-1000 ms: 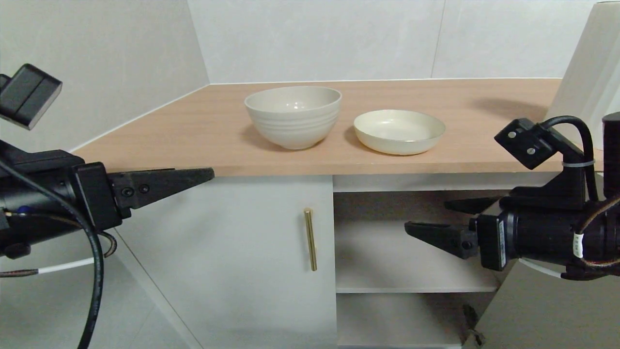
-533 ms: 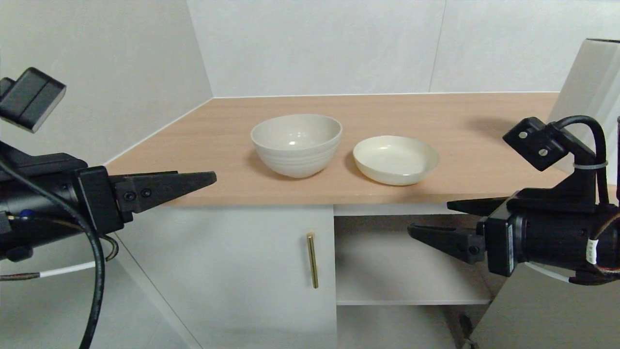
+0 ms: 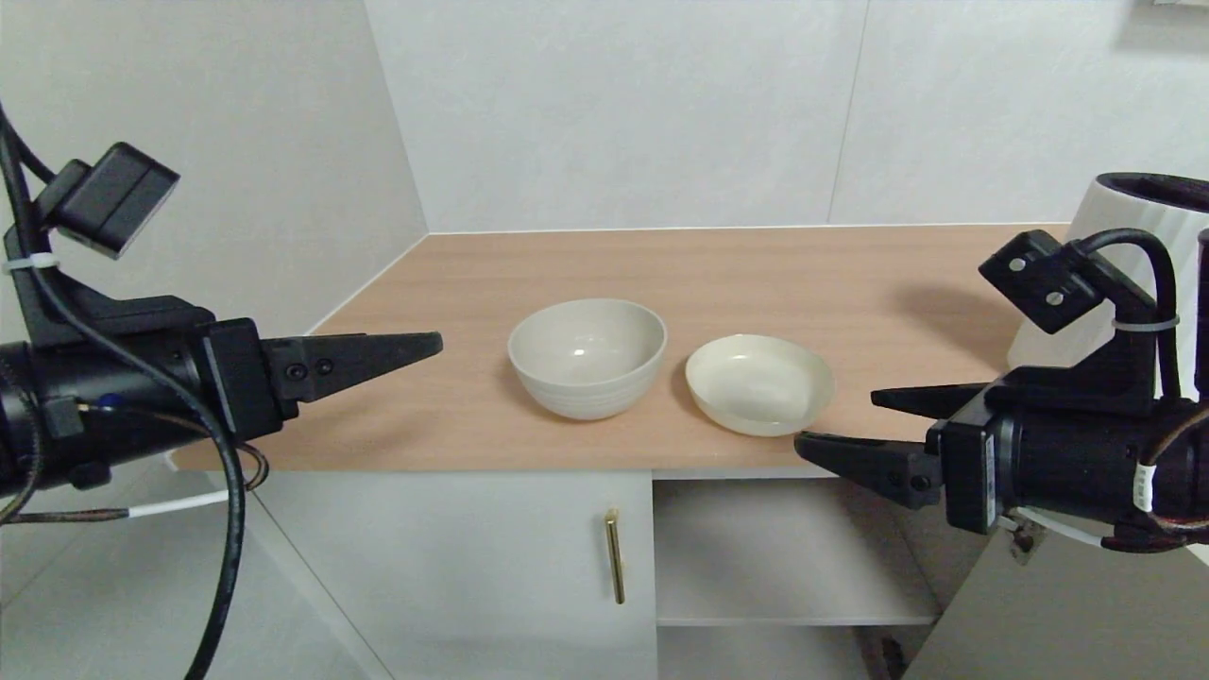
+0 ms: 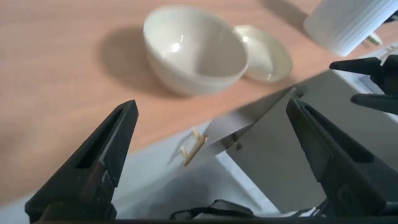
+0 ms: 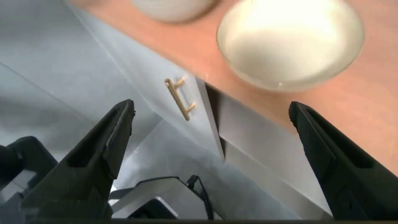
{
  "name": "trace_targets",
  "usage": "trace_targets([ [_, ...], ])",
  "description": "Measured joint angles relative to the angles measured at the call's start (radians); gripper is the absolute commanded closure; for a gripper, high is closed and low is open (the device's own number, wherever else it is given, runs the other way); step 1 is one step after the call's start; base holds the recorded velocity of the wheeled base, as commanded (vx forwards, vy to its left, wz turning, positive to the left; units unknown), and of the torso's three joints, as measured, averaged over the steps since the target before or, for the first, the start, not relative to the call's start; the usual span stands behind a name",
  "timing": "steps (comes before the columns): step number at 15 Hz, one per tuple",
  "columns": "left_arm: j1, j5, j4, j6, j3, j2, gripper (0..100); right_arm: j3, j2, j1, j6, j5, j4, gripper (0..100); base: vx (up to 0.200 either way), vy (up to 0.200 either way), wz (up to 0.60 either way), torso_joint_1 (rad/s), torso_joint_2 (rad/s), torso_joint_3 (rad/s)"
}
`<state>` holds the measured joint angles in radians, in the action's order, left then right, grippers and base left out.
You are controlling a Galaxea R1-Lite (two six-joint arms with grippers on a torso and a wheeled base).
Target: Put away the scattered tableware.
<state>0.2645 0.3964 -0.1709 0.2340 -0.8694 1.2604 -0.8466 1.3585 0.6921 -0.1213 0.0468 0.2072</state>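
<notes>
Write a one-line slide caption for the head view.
Left gripper and right gripper, both open, hang before a bowl and a shallow dish on the wooden counter above a cabinet.

We record the deep bowl point(image 3: 587, 357) as pale grey-beige with faint ridged bands, and the shallow dish point(image 3: 760, 382) beside it as cream. The surface point(image 3: 756, 274) is light wood-grain. Left claw point(image 3: 420, 347) and right claw point(image 3: 836, 418) are black; cupboard handle point(image 3: 614, 555) brass.

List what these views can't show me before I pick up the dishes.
- White container: head view, cut off by the edge, lower part behind the right arm.
- Open cabinet compartment: head view, right part behind the right gripper.
- Deep bowl: right wrist view, mostly cut off by the edge.
</notes>
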Motion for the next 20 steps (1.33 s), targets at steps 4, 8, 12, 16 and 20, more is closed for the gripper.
trace_targets([
  [4, -0.002, -0.015, -0.014, -0.002, -0.058, 0.078, 0, -0.002, 0.055, -0.029, 0.000, -0.010, 0.120, 0, 0.000, 0.000, 0.00, 0.034, -0.08, -0.040],
  [8, -0.004, -0.026, 0.070, -0.001, -0.097, 0.116, 0, -0.117, 0.144, -0.059, -0.061, -0.130, 0.015, 0, 0.000, 0.000, 0.00, 0.000, 0.00, 0.000],
  [12, 0.015, -0.108, 0.076, 0.054, -0.124, 0.166, 0, -0.257, 0.223, -0.077, -0.197, -0.197, -0.107, 0, 0.000, 0.000, 0.00, 0.000, 0.00, 0.000],
  [16, 0.086, -0.355, 0.076, 0.171, -0.185, 0.259, 0, -0.303, 0.293, -0.087, -0.201, -0.311, -0.107, 0, 0.000, 0.000, 0.00, 0.000, 0.00, 0.000],
  [20, 0.164, -0.451, 0.076, 0.266, -0.239, 0.370, 0, -0.313, 0.325, -0.100, -0.201, -0.340, -0.107, 0, 0.000, 0.000, 0.00, 0.000, 0.00, 0.000],
])
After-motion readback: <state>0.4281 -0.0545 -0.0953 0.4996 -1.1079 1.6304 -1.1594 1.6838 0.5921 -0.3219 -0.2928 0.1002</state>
